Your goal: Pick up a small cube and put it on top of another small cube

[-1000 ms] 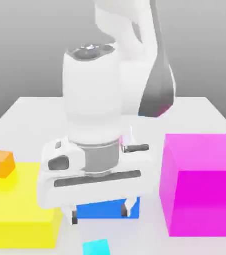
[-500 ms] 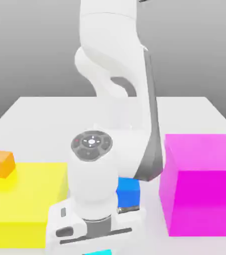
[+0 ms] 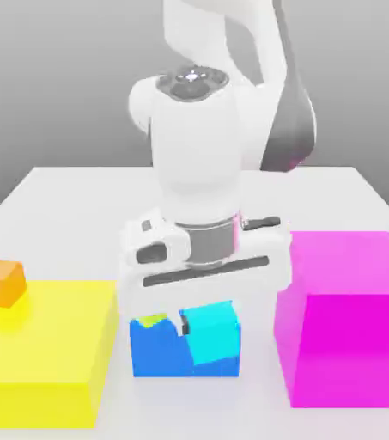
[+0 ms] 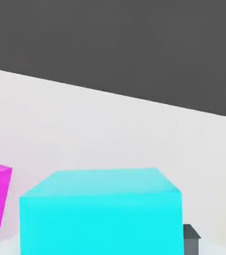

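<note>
The small cube point(image 3: 211, 333) is plain cyan-turquoise and hangs between my fingers, in front of the top of the big blue block point(image 3: 159, 357). My gripper point(image 3: 208, 331) is shut on it, and one dark fingertip point(image 3: 180, 325) shows at the cube's left side. In the hand view the same small cube point(image 4: 100, 214) sits close up, with a dark finger point(image 4: 191, 238) beside it. A small yellow-green piece point(image 3: 152, 321) peeks out on top of the blue block, mostly hidden by my hand.
A big yellow block point(image 3: 43, 352) stands at the exterior view's left with a small orange cube point(image 3: 0, 284) on it. A big magenta block point(image 3: 343, 318) stands at the right, close to my hand. The white table point(image 3: 60, 198) stretches behind.
My open gripper dropped to the cyan cube at the table's front, shut on it, then rose. The cube now hangs by the blue block's top.
</note>
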